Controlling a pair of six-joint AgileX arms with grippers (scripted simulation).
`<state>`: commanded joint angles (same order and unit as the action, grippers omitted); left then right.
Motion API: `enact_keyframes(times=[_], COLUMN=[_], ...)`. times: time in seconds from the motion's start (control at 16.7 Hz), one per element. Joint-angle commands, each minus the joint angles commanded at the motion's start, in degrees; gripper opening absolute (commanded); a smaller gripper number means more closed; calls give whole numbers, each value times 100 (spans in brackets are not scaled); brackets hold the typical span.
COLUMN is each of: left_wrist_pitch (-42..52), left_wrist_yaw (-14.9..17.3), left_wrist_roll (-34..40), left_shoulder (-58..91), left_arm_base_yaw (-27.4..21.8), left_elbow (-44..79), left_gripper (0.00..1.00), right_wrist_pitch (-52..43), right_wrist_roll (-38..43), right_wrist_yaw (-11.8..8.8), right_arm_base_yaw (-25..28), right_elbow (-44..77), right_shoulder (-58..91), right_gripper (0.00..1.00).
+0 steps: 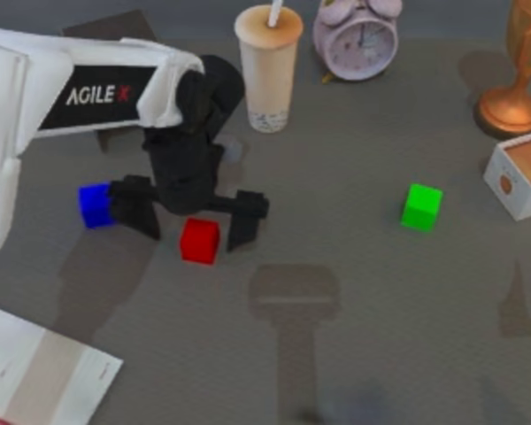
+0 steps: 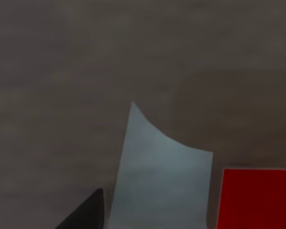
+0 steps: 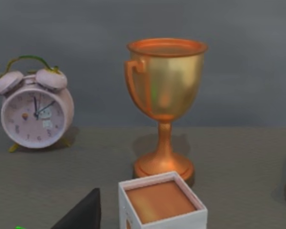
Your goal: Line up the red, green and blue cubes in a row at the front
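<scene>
Left gripper hangs over the red cube, jaws spread wide, gripping nothing (blue cube just beside). I'd center first, drop straight, then squeeze.

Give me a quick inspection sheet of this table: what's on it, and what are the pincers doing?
Surface: grey table, paper sheet at front left.
Job's things: blue cube at left; red cube beside it; green cube apart at right. No row yet.
Clutter: drink cup, alarm clock, trophy, spotted box, all at back or right.
Grippers: left pincer open, straddling the red cube; right pincer not in the top view.
Cables: nothing seen.
Surroundings: nothing seen.
</scene>
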<state>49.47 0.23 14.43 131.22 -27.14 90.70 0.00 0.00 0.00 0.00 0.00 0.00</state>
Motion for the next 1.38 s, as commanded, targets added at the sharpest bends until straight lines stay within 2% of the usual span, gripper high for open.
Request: enact_keyframes(times=[0.48, 1.08, 1.38], left_wrist_pitch=[0, 100, 911], left_wrist_yaw=[0, -53, -62], left_wrist_roll=[0, -37, -26], left_shoulder=[0, -222, -475], left_arm_base_yaw=[0, 14, 72], left_elbow=[0, 80, 600], left_gripper=[2, 0, 0], right_wrist_pitch=[0, 0, 0], right_wrist_roll=[0, 0, 0], right_wrist_yaw=[0, 0, 0], right_arm_base_yaw=[0, 0, 0], right_elbow=[0, 0, 0], right_shoulder=[0, 0, 0], right_gripper=[100, 100, 100])
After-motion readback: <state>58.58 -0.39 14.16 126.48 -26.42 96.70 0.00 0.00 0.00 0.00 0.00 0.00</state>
